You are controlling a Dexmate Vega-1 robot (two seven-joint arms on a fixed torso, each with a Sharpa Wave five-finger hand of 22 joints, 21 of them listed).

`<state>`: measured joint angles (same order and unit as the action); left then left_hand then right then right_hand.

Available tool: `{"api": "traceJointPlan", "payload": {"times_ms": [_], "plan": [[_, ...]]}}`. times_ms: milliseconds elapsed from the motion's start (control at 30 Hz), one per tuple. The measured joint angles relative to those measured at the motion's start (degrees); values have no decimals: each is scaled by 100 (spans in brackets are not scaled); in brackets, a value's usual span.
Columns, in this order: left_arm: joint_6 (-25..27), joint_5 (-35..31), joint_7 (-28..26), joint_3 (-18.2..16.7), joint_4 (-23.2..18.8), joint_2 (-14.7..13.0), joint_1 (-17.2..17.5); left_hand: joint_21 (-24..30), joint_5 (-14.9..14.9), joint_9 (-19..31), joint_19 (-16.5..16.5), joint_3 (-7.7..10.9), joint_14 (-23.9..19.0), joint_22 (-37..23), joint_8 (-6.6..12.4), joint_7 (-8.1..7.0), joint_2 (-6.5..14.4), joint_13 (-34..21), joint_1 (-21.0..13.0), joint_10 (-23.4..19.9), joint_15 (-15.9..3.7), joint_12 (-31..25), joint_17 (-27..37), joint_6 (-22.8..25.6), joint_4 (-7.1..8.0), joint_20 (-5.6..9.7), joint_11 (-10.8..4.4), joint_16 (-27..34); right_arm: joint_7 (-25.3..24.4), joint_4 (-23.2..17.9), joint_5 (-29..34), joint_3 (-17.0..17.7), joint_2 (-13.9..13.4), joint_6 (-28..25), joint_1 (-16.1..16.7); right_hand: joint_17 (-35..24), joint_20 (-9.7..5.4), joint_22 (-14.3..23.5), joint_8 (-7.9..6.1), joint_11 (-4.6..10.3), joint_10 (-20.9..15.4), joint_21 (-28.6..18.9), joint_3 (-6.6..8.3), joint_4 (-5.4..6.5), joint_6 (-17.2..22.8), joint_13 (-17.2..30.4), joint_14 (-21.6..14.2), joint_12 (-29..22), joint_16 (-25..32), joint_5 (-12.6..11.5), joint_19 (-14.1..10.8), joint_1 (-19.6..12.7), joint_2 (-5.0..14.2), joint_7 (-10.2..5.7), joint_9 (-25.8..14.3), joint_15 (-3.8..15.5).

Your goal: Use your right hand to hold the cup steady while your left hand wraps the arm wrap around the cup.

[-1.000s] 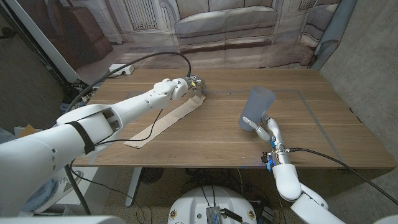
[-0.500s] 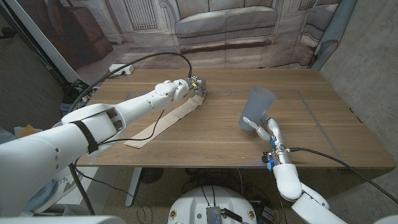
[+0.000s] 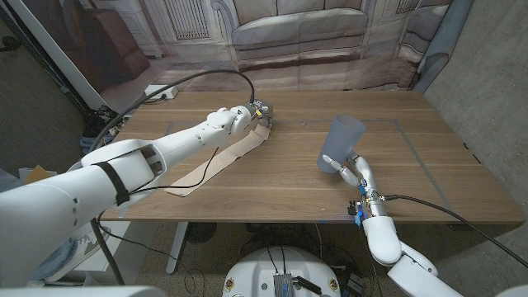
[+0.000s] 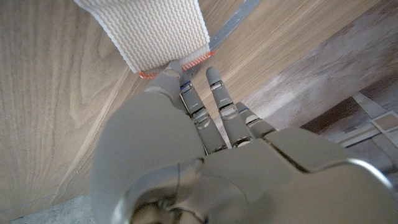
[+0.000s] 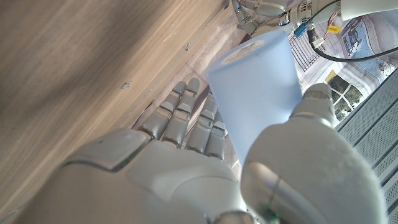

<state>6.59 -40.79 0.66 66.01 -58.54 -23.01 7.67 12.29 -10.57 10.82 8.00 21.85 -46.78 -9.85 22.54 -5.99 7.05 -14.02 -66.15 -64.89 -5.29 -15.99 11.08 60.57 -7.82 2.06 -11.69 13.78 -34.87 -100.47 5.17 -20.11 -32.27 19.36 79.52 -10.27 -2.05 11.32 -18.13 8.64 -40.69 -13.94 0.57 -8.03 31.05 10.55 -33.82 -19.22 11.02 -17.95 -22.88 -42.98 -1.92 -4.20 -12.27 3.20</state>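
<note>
Soft even light (wrist foregrounds blurred)

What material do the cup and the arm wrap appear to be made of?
The cup: probably plastic, pale blue, matte and slightly translucent; smooth walls with no sheen. The arm wrap: seems a knitted elastic fabric, beige; the left wrist view shows a ribbed weave and an orange-edged end.

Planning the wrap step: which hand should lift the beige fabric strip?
Left. The left hand already touches the beige fabric strip's end; the right hand grips the pale blue cup.
</note>
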Motion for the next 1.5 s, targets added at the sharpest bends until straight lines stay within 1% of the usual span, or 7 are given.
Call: {"api": "traceJointPlan", "payload": {"times_ms": [133, 200, 500, 667, 1000, 1167, 1500], "plan": [[141, -23, -12, -70, -239, -93, 67, 0, 1, 0, 51, 2, -157, 0, 0, 20, 13, 0, -15, 28, -84, -3, 26, -21, 3, 7, -16, 21, 4, 16, 0, 0, -2, 29, -11, 0, 0, 0, 0, 0, 0, 0, 0, 0, 0, -1, -11, 1, 0, 0, 0, -8, -8, 0, 0, 10], [188, -34, -20, -102, -340, -128, 95, 0, 1, 0, 60, 24, -186, 0, 0, 30, -38, 0, -67, 47, -76, -90, 26, -31, 24, -2, 1, 21, 7, 29, 0, 0, -3, 45, -20, 0, 0, 0, 1, 0, -1, 0, 2, -2, 0, -2, -11, 1, 0, 0, 0, -8, -8, -1, 0, 10], [405, -90, -58, -321, -937, -356, 282, -23, 2, 0, 60, 65, -196, -17, 0, 30, -30, 0, -73, 100, -86, -151, 53, -33, 16, -2, -9, 17, 8, 69, 8, 0, -3, 120, -40, 12, 0, 0, 17, 1, -1, 0, 26, -26, 8, -2, -10, 6, -22, 3, 0, -7, -7, -9, 0, 9], [495, -122, -61, -503, -1426, -550, 445, -45, 20, -1, 60, 95, -236, -16, -1, 30, -30, -1, -72, 110, -85, -163, 53, -33, 0, -2, 0, -5, 5, 73, 10, 0, 8, 143, -42, 15, 0, 0, 22, -18, -41, 0, 42, -42, 10, -5, -10, 23, -22, 4, 0, -7, -7, -11, 0, 9], [532, -310, -8, -819, -2448, -935, 788, -45, 23, 26, 59, 135, -267, -16, 39, 28, -30, -1, -70, 122, -96, -235, 80, -31, 40, -3, 11, -5, -13, 91, 14, 26, 26, 148, -55, 5, 0, 0, 32, -3, -56, 0, 67, -67, 40, 1, -51, 28, -22, 48, 0, -7, -7, -2, 0, 6], [509, -447, 65, -984, -2884, -1083, 953, -55, 24, 26, 59, 166, -267, -16, 39, 27, -30, -1, -69, 133, -96, -245, 79, -31, 24, -3, 19, -15, -98, -21, 138, 99, -12, -24, -31, 15, -2, 0, 34, -31, -89, 0, 95, -95, 80, 0, -151, 44, -22, 66, -2, -7, -7, 0, 0, 7], [481, -557, 198, -1289, -3380, -1216, 1200, -67, 42, 25, 59, 198, -288, -16, 39, 25, -16, -1, -54, 139, -115, -264, 79, -30, 38, -3, 10, -48, -436, -347, 582, 320, -129, -481, 48, 15, -32, 0, 50, -71, -132, 0, 137, -137, 145, 0, -234, 46, -22, 111, -32, -15, -15, 58, 0, 28]]}}
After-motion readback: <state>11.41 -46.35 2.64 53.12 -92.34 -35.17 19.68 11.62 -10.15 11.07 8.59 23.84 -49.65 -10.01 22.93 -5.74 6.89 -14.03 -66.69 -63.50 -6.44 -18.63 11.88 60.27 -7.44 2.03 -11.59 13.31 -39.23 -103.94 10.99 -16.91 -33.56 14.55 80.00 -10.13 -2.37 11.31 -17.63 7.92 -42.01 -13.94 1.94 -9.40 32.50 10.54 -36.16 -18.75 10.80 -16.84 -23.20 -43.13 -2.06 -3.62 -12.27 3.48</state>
